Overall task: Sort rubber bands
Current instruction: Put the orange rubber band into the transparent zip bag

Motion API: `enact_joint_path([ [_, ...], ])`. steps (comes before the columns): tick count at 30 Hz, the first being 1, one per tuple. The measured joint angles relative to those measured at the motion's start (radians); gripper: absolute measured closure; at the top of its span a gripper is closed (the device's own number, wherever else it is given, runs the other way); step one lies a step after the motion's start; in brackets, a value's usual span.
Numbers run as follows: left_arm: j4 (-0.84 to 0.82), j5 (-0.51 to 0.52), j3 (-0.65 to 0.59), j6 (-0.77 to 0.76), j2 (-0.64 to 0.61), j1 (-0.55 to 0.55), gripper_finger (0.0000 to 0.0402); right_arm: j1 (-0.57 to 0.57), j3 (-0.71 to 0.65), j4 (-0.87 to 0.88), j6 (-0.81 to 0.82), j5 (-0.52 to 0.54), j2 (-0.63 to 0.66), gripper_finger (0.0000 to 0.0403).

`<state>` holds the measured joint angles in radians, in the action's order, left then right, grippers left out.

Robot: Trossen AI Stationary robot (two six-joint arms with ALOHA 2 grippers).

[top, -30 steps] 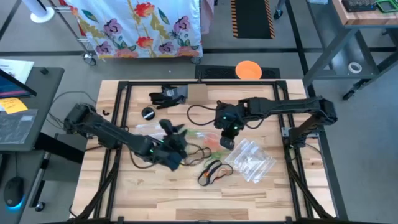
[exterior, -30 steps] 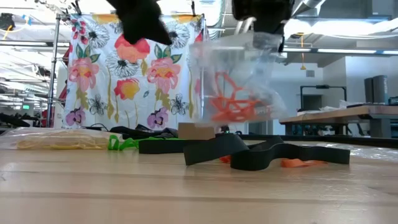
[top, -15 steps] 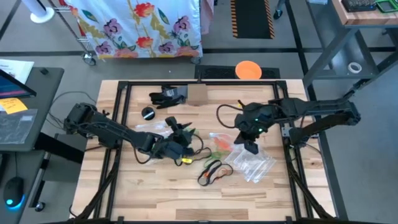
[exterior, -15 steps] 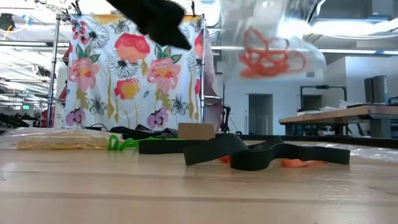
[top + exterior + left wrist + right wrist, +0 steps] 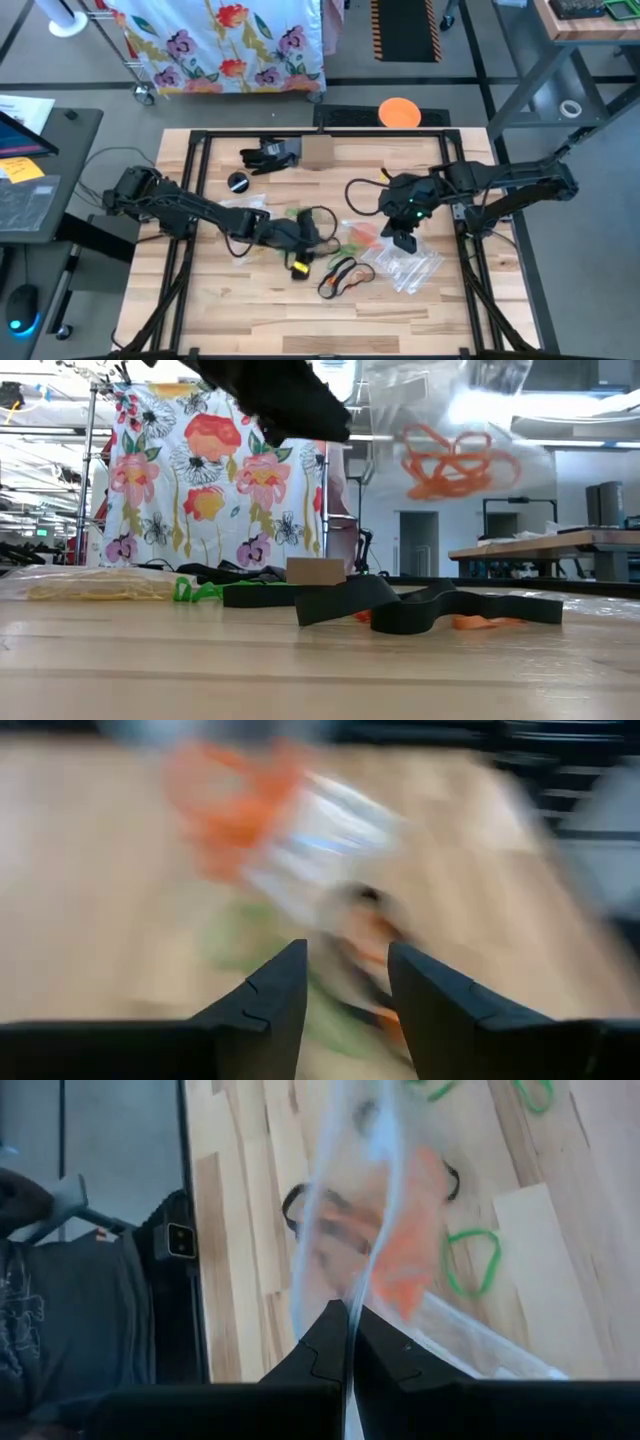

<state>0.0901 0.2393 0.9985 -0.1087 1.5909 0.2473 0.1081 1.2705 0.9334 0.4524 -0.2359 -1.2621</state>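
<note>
High view: both arms work over a pale wooden table (image 5: 250,305) framed in black bars. The right gripper (image 5: 404,240) has its fingers pinched together on the top edge of a clear bag (image 5: 455,450), which hangs beneath them well above the tabletop with orange rubber bands (image 5: 458,460) bunched inside. The left gripper (image 5: 345,982) has its fingers standing apart with nothing between them; ahead of the tips lies what looks like more orange and green, though that view is smeared. Loose green rubber bands (image 5: 472,1262) lie on the planks beyond the right fingers, past the hanging bag. More clear bags (image 5: 405,262) rest on the wood just below the right fingers. Behind the table hang a flowered cloth (image 5: 215,480) and, on the grey floor, an orange disc (image 5: 399,112).
</note>
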Motion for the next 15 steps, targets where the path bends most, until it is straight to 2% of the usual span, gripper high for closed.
enact_joint_path([
  [1,-0.015,-0.093,0.0,-0.041,0.004,-0.001,0.0265,0.001,0.0,0.01,-0.004,0.0,-0.001,0.0397],
  [2,-0.027,-0.116,0.0,-0.072,0.013,0.001,0.0265,0.003,0.0,0.018,-0.009,0.0,-0.001,0.0397],
  [5,-0.105,-0.03,-0.002,-0.136,0.047,0.017,0.0265,0.01,0.0,0.026,-0.009,0.003,-0.002,0.0397],
  [7,-0.104,-0.058,-0.001,-0.132,0.088,0.019,0.0265,0.013,0.0,0.028,-0.011,0.003,-0.003,0.0397],
  [11,-0.04,-0.179,0.042,-0.123,0.193,0.03,0.0265,0.033,0.0,0.039,-0.012,0.008,-0.003,0.0397],
  [15,-0.026,-0.166,0.173,-0.044,0.321,0.043,0.0265,0.064,0.0,0.04,-0.011,0.011,-0.003,0.0397],
])
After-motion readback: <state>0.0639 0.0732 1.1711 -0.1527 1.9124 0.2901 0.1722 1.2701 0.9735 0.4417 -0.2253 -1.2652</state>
